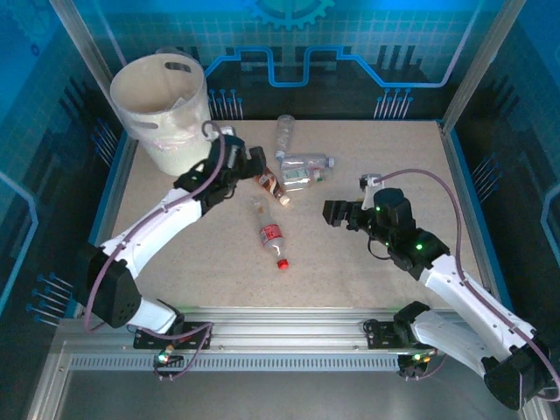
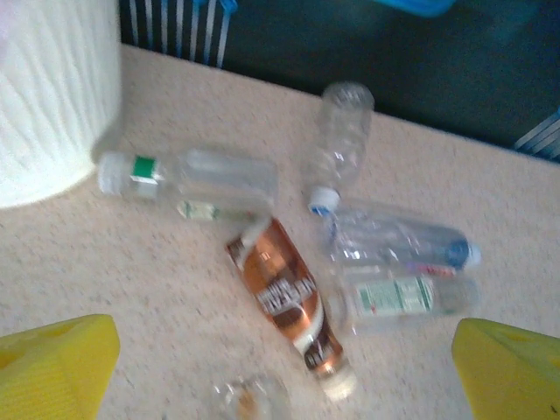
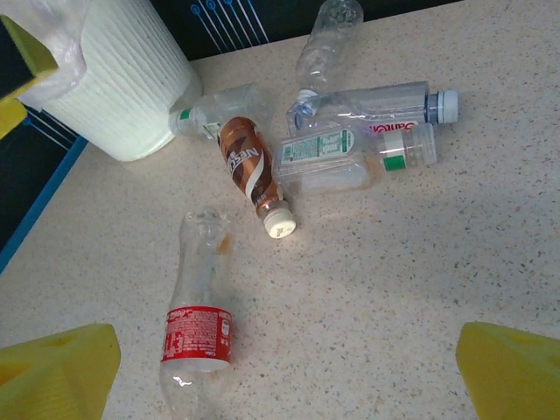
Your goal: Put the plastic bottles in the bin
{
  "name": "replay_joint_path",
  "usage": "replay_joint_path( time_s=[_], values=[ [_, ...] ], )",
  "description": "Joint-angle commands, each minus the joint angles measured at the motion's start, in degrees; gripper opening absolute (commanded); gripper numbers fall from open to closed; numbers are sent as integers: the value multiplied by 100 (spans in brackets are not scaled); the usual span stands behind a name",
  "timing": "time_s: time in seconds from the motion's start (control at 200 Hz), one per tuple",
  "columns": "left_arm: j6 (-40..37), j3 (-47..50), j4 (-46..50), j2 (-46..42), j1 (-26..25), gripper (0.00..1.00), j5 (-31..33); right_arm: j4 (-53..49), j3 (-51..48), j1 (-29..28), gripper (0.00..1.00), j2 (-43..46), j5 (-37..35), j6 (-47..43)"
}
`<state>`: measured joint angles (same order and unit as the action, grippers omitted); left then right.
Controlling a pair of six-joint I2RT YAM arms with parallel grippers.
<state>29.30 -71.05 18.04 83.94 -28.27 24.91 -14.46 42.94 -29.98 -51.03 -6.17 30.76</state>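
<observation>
We see a speckled beige surface [image 1: 367,271] with a large white round plastic bin [image 1: 175,144] standing upright in its far left corner, a translucent liner folded over the rim. Six small plastic bottles lie on their sides outside the bin.

The left claw [image 1: 249,164] hangs just right of the bin, above the bottles, its yellow fingers [image 2: 61,363] spread wide with nothing between them. The right claw [image 1: 335,214] sits over bare surface to the right of the bottles, its fingers [image 3: 512,367] likewise wide apart and empty.

A clear bottle with a red label [image 3: 197,324] lies alone nearest the arms. A brown-labelled bottle with a cream cap [image 3: 249,171] lies near the bin. Beside it, a blue-capped clear bottle [image 3: 376,105] and a green-labelled clear bottle [image 3: 350,153] lie touching, side by side. An unlabelled clear bottle [image 3: 325,31] lies farthest back. A clear bottle with a green neck band [image 2: 184,179] lies just beside the bin's wall.
</observation>
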Motion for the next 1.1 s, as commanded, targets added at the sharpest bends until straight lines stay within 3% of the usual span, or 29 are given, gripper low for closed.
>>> replay_joint_path(
  time_s=[0.0, 0.115, 0.42, 0.715, 1.095],
  values=[
    [652, 0, 800, 260, -313, 99, 410, 158, -65, -87, 100, 49, -155, -184],
    [1094, 20, 1269, 566, -553, 99, 438, 136, -36, -94, 100, 33, -174, -202],
    [1596, -102, 1220, 1720, -501, 98, -658, -38, 146, -94, 100, -26, -227, -281],
    [1721, -249, 828, 2623, -224, 87, -949, -171, 136, -91, 100, 100, -300, -308],
    [1955, -144, 417, 2954, -31, 72, -1003, -377, 101, -97, 100, 304, -387, -308]
  ],
)
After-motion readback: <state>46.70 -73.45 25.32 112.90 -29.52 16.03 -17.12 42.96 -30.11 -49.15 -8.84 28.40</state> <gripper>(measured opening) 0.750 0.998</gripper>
